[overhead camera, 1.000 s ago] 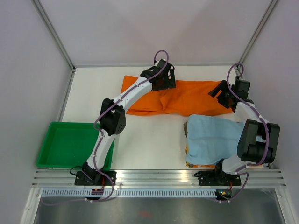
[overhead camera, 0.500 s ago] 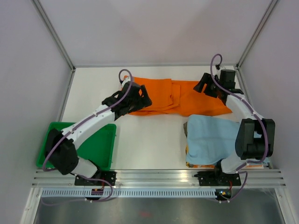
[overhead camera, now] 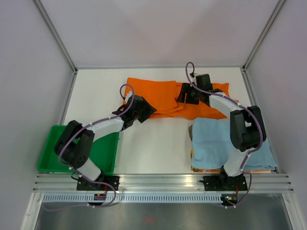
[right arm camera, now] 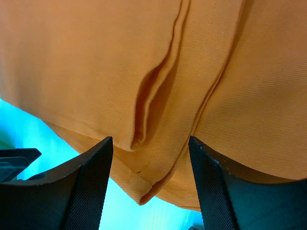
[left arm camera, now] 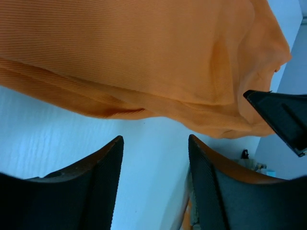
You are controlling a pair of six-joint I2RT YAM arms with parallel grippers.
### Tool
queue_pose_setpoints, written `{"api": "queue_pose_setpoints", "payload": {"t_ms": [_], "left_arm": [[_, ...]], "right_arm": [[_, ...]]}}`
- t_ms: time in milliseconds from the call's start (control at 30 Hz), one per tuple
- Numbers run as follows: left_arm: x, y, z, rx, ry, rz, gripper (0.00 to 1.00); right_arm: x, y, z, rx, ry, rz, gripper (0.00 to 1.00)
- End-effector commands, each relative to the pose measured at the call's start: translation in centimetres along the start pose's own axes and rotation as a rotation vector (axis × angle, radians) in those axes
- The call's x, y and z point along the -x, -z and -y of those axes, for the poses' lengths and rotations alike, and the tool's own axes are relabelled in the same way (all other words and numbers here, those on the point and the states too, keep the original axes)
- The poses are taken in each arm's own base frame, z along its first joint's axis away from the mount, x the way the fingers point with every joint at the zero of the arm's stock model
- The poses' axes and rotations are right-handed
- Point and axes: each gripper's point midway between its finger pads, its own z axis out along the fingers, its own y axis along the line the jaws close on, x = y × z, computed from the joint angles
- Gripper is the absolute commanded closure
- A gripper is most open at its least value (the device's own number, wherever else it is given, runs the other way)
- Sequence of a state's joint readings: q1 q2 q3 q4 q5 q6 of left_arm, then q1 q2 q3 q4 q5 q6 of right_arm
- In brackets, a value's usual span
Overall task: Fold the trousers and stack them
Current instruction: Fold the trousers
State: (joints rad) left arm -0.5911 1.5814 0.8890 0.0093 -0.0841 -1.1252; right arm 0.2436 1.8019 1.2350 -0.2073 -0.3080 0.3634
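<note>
The white table [overhead camera: 153, 143] carries the orange trousers [overhead camera: 153, 93] stretched sideways along its far side, already doubled over into a long band with a thick seam fold near the middle. They lie well apart from the green tray [overhead camera: 53, 153] at the near left, and their near right edge runs just beside the light blue cloth [overhead camera: 216, 139].

Both arms have shifted within the last second. The left one, which was reaching over the middle of the band, has pulled back and now sits low at the near left edge. The right one has left the band's right end and come in to the centre.

The left gripper [overhead camera: 146, 109] stands open with only bare table between its fingers, the hem just past the tips. The right gripper [overhead camera: 183, 96] is open too, poised over the seam fold and holding nothing.

To me this looks like a regrasp between folds: the cloth is let go, and each claw seems lined up for the next fold. Stacking has already begun, with folded garments under the light blue one.
</note>
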Motion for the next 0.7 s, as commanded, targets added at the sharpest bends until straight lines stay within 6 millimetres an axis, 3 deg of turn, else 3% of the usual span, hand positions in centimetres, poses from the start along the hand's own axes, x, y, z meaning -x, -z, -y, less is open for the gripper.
{"api": "queue_pose_setpoints", "payload": {"t_ms": [0,67,267,533,667], "left_arm": [[1.0,-1.5,2.7,-0.097,0.108,0.040,0.39],[0.6,-2.0,2.0,-0.056,0.126,0.023,0.44],[-1.3,-2.3,-0.6,-0.006,0.150,-0.010,0.44],[-1.9,-4.0,-1.2,0.032,0.178,-0.011,0.49],[-2.8,-4.4,-2.1,0.095,0.156,-0.002,0.50]], "right_arm": [[1.2,-0.2,0.2,-0.041,-0.028,0.050,0.29],[1.1,-0.3,0.6,-0.054,-0.024,0.053,0.28],[2.0,-1.7,0.6,-0.048,-0.039,0.071,0.26],[2.3,-4.0,0.6,-0.024,-0.095,0.086,0.26],[2.9,-4.9,0.6,-0.016,-0.101,0.096,0.31]]}}
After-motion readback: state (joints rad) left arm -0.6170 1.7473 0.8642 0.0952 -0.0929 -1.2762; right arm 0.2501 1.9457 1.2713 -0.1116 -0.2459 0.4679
